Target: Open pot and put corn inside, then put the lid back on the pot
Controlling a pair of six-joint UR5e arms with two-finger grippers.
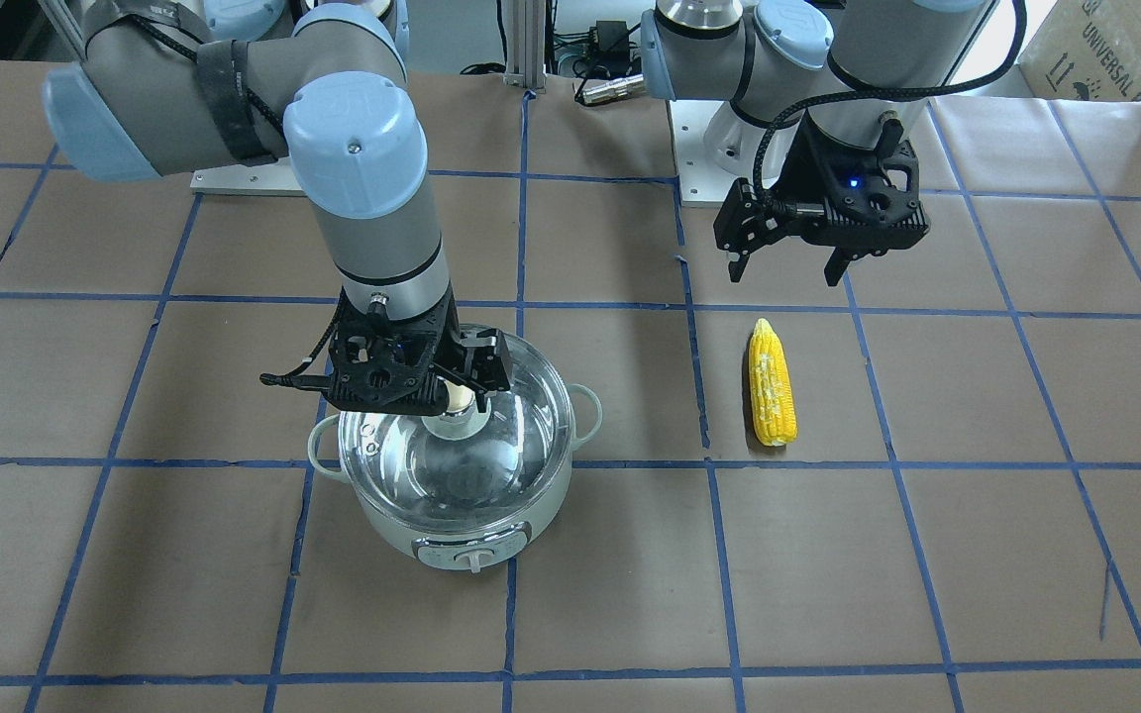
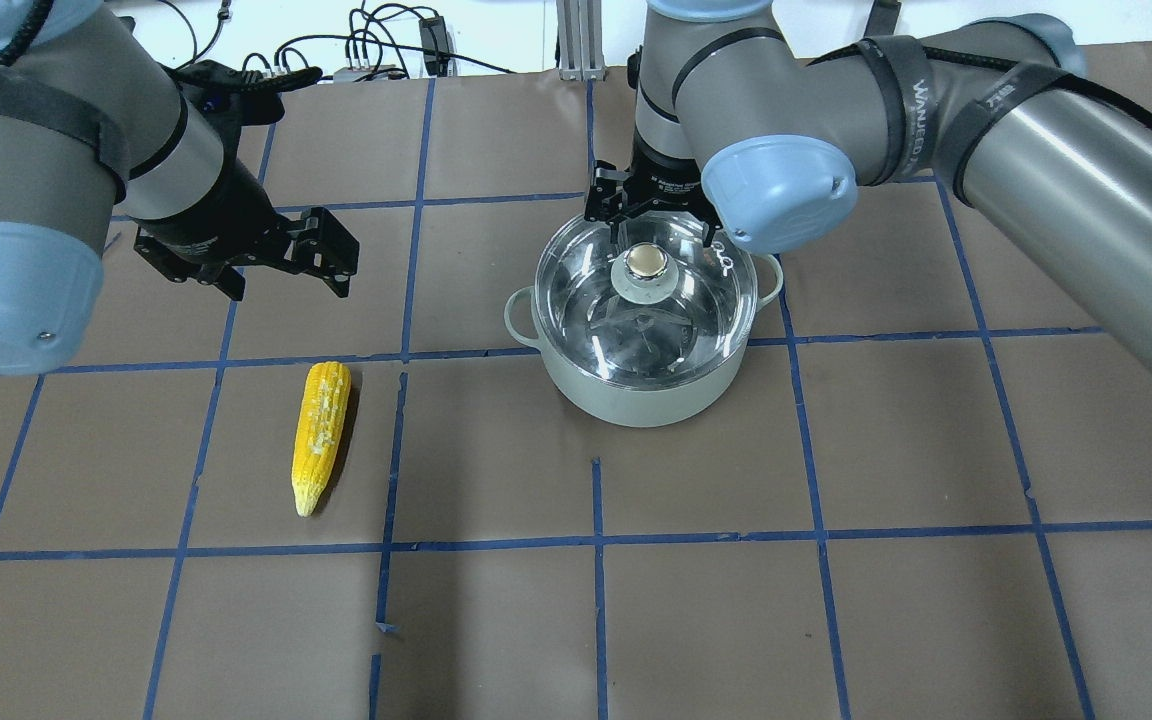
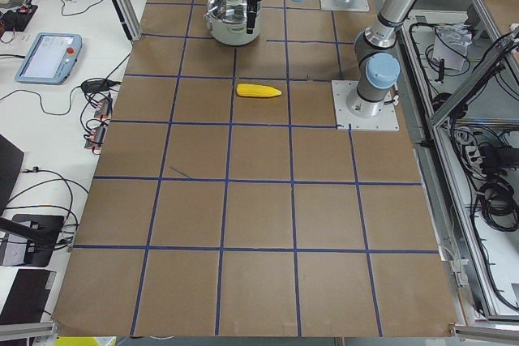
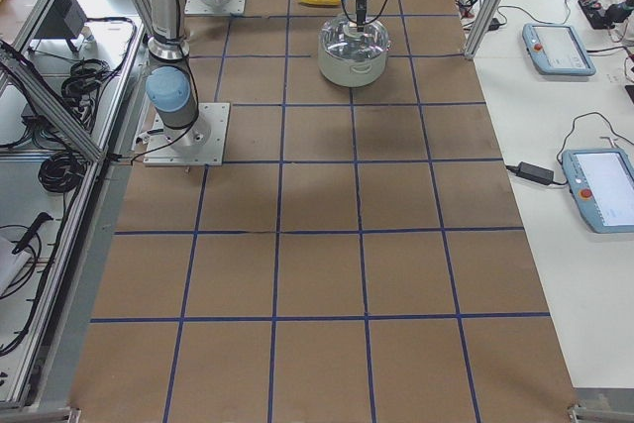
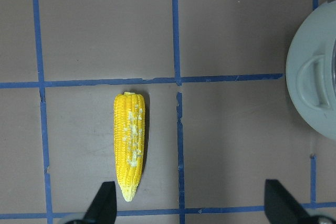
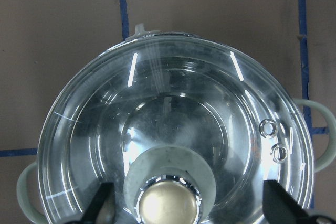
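Note:
The pale mint pot (image 2: 636, 395) stands on the table with its glass lid (image 2: 596, 310) on it. My right gripper (image 2: 651, 235) is open, low over the lid, its fingers on either side of the gold knob (image 6: 168, 205), apart from it. The yellow corn (image 2: 321, 432) lies flat on the table to the pot's left, pointed end toward the robot. My left gripper (image 2: 286, 285) is open and empty, hovering above the table near the corn's pointed end. In the left wrist view the corn (image 5: 130, 142) lies near the left fingertip (image 5: 105, 203).
The table is covered in brown paper with a blue tape grid (image 2: 596, 540). The arm base plate (image 1: 719, 188) sits at the robot's side of the table. Tablets and cables (image 4: 555, 47) lie on side benches beyond the table edges.

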